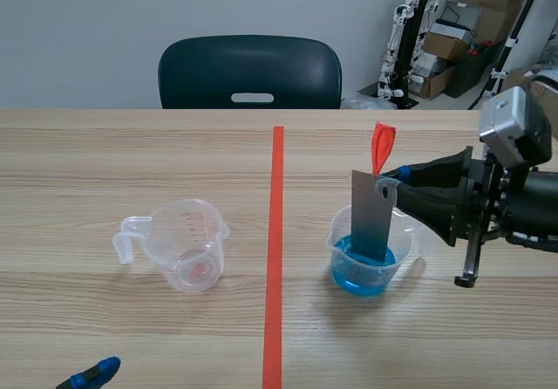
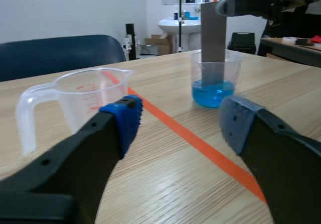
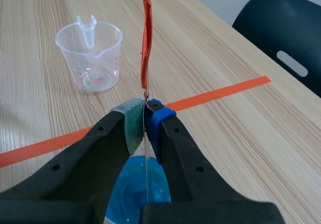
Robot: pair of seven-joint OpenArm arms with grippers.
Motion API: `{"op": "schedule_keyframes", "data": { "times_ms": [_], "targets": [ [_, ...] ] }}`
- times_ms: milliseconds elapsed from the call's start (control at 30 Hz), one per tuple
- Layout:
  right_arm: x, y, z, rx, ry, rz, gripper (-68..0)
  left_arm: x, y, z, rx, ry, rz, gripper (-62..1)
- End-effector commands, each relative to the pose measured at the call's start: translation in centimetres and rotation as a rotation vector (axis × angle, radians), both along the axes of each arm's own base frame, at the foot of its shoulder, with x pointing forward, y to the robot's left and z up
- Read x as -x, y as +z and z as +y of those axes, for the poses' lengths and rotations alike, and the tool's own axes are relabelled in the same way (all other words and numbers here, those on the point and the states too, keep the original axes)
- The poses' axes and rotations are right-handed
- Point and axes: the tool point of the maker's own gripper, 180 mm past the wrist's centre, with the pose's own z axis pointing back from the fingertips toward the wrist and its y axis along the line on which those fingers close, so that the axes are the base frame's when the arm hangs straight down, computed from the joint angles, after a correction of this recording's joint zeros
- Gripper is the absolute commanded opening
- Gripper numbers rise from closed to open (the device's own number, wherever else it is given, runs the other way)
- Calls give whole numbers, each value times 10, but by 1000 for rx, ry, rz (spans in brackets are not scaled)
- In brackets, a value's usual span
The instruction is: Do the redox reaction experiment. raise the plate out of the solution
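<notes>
A grey metal plate (image 1: 373, 214) with a red tag (image 1: 382, 147) on its top stands upright in a clear cup of blue solution (image 1: 364, 265), its lower end still in the liquid. My right gripper (image 1: 394, 182) is shut on the plate's upper edge; in the right wrist view the plate (image 3: 146, 148) shows edge-on between the pads, the cup (image 3: 138, 189) below. In the left wrist view the plate (image 2: 213, 33) and cup (image 2: 213, 81) stand ahead to the right. My left gripper (image 2: 178, 118) is open, low at the table's near left (image 1: 91, 376).
An empty clear measuring cup (image 1: 180, 243) with a handle stands left of the orange-red tape line (image 1: 275, 258), just ahead of my left gripper (image 2: 75, 101). A dark chair (image 1: 250, 73) sits at the far edge. Boxes and equipment are behind at the right.
</notes>
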Motion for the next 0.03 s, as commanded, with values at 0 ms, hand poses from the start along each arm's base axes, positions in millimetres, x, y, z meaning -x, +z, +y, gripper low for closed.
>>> {"op": "schedule_keyframes", "data": {
  "times_ms": [0],
  "targets": [
    [-7,19,-2,-26,-6,-38,-669,1,11,13,-4,-12,-50,-336]
  ]
}}
